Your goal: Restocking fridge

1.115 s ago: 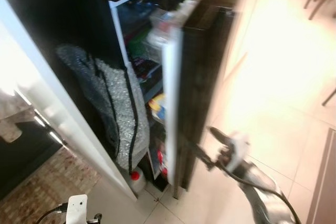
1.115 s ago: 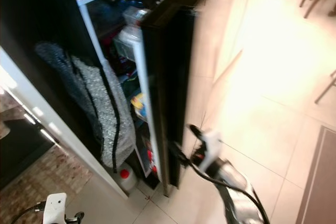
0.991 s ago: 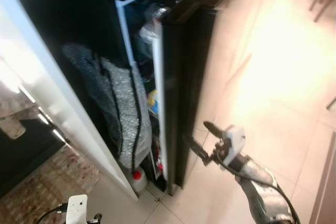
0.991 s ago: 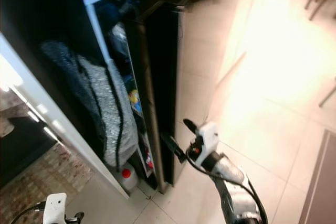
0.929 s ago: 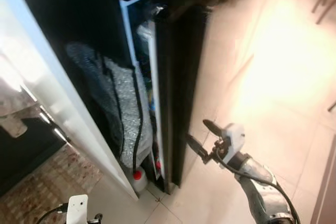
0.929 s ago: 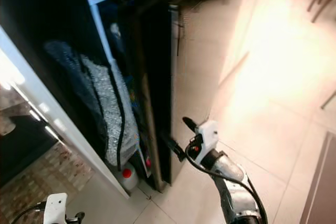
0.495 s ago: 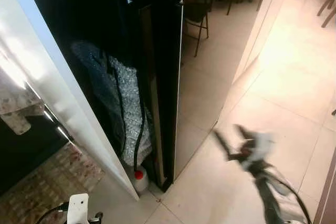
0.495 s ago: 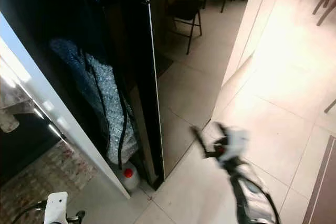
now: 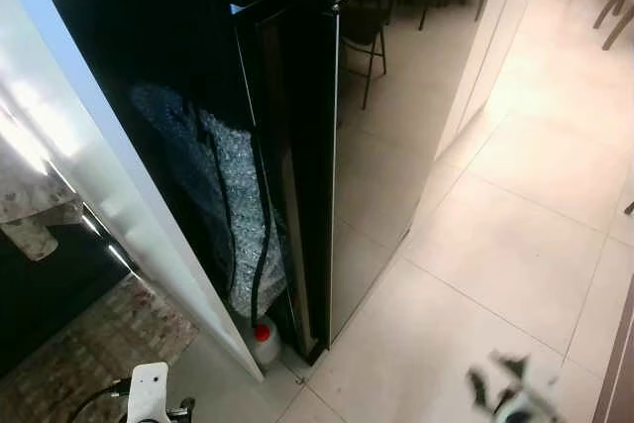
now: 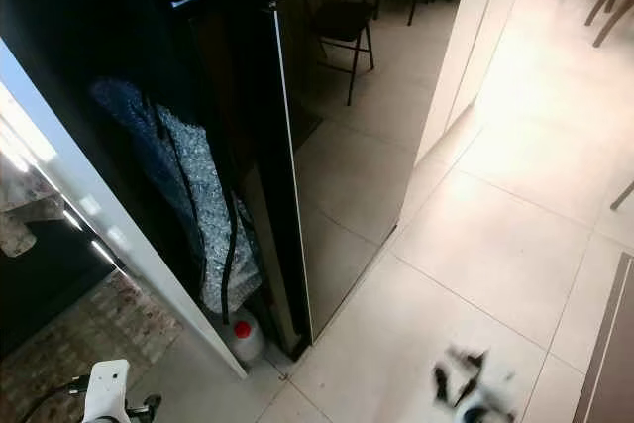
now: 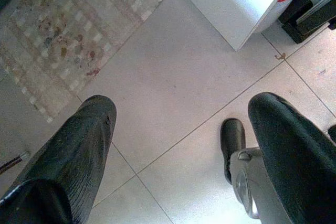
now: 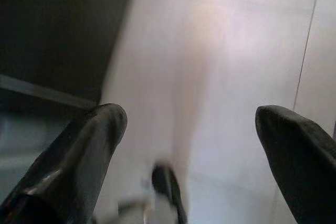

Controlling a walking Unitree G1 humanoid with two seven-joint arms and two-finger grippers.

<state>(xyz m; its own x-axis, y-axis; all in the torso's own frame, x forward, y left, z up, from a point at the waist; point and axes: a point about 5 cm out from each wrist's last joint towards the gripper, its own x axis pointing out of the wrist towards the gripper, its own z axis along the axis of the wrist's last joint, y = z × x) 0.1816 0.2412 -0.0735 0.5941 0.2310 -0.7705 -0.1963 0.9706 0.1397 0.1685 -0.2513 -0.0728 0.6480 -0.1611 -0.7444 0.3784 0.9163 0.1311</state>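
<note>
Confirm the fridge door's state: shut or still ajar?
Shut. The fridge door sits flush with the cabinet edge, its glossy front reflecting chairs, and none of the shelves behind it can be seen.

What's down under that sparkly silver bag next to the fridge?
Below the silver bag, a white jug with a red cap stands on the floor beside the fridge. The bag covers whatever lies further back.

Pale tiled floor (image 9: pixel 515 245), sunlit.

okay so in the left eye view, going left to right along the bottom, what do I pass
Left tool's white wrist part → bottle with the red cap → bottom corner of the black fridge door → bare floor tiles → blurred right tool.
</note>
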